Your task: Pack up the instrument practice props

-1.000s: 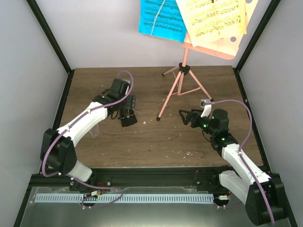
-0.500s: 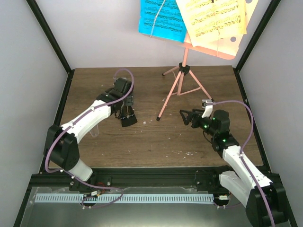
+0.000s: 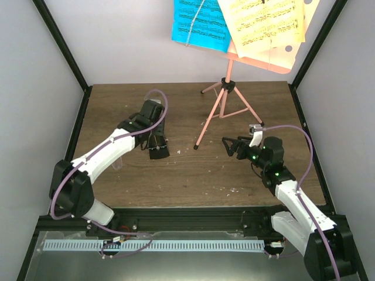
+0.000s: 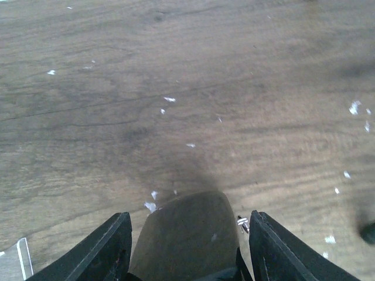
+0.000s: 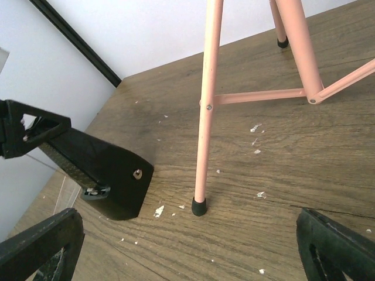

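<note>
The small black pyramid metronome [image 3: 159, 149] stands on the wooden table left of centre. My left gripper [image 3: 154, 139] comes down over it, one jaw on each side. In the left wrist view the metronome [image 4: 184, 234] fills the space between the fingers [image 4: 117, 246], and a narrow gap shows on its right side. The salmon-pink music stand [image 3: 226, 99] stands at the back, carrying a blue sheet [image 3: 201, 23] and yellow sheets [image 3: 266, 23]. My right gripper [image 3: 229, 144] is wide open and empty. It faces the stand's near leg [image 5: 205, 117] and the metronome [image 5: 111, 175].
A clear plastic piece [image 3: 117, 163] lies under my left arm. White flecks are scattered over the table [image 3: 193, 175]. Black frame posts [image 3: 61, 44] and white walls close in the left, right and back sides.
My left gripper's jaws have narrowed around the metronome and the wrist has shifted slightly over it. The right arm has barely moved and stays wide open.
</note>
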`<state>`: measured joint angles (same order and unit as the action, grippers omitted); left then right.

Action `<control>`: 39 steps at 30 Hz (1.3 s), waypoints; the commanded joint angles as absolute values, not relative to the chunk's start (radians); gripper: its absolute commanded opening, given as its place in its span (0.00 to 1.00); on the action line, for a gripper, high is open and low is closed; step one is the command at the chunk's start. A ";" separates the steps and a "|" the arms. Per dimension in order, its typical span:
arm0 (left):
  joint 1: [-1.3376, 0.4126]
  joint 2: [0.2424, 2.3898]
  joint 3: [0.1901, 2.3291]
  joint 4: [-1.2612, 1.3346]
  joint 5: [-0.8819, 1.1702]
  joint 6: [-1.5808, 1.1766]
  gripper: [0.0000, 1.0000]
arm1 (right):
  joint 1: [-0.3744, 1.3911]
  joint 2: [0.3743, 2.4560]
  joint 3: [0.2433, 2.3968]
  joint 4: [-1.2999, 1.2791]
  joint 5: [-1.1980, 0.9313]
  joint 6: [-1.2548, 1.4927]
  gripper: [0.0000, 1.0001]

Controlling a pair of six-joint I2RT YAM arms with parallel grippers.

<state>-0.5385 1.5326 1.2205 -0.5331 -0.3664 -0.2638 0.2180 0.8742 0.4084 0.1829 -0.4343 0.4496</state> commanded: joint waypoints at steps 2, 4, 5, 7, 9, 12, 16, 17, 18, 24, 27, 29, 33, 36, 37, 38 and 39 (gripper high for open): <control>-0.550 1.412 1.130 -0.574 -0.170 -0.145 0.48 | 0.212 0.873 0.433 0.170 -0.448 0.452 1.00; -0.552 1.379 1.111 -0.576 -0.065 -0.123 0.48 | 0.213 0.871 0.434 0.170 -0.462 0.453 1.00; -0.556 1.369 1.109 -0.589 -0.016 -0.116 0.48 | 0.214 0.871 0.433 0.172 -0.470 0.452 1.00; -0.568 1.360 1.110 -0.602 0.045 -0.109 0.47 | 0.214 0.871 0.431 0.178 -0.490 0.445 1.00; -0.600 1.357 1.109 -0.609 0.084 -0.092 0.47 | 0.213 0.870 0.431 0.182 -0.514 0.426 1.00; -0.674 1.364 1.105 -0.611 0.107 -0.064 0.46 | 0.215 0.861 0.430 0.185 -0.545 0.405 1.00; -0.801 1.376 1.113 -0.600 0.085 -0.012 0.45 | 0.228 0.841 0.418 0.203 -0.582 0.376 1.00; -0.824 1.379 1.114 -0.595 0.082 -0.003 0.45 | 0.233 0.836 0.414 0.211 -0.591 0.365 1.00; -0.841 1.385 1.116 -0.586 0.084 0.006 0.45 | 0.239 0.835 0.408 0.218 -0.599 0.354 1.00; -0.905 1.421 1.144 -0.579 0.066 0.038 0.62 | 0.261 0.834 0.396 0.294 -0.710 0.332 1.00; -0.920 1.414 1.157 -0.583 0.046 0.039 0.77 | 0.274 0.837 0.383 0.341 -0.744 0.343 1.00; -0.922 1.391 1.173 -0.583 0.046 0.028 0.81 | 0.284 0.839 0.380 0.359 -0.747 0.347 1.00; -0.922 1.298 1.190 -0.565 0.042 -0.002 0.87 | 0.310 0.846 0.404 0.372 -0.762 0.345 1.00; -0.914 1.210 1.201 -0.561 0.025 -0.020 0.99 | 0.361 0.870 0.440 0.362 -0.752 0.319 1.00; -0.900 1.188 1.210 -0.573 0.025 -0.023 1.00 | 0.389 0.880 0.454 0.355 -0.733 0.300 1.00; -0.874 1.168 1.222 -0.589 0.036 -0.030 1.00 | 0.426 0.890 0.467 0.346 -0.706 0.279 1.00; -0.838 1.154 1.236 -0.611 0.060 -0.042 1.00 | 0.461 0.900 0.476 0.344 -0.679 0.260 1.00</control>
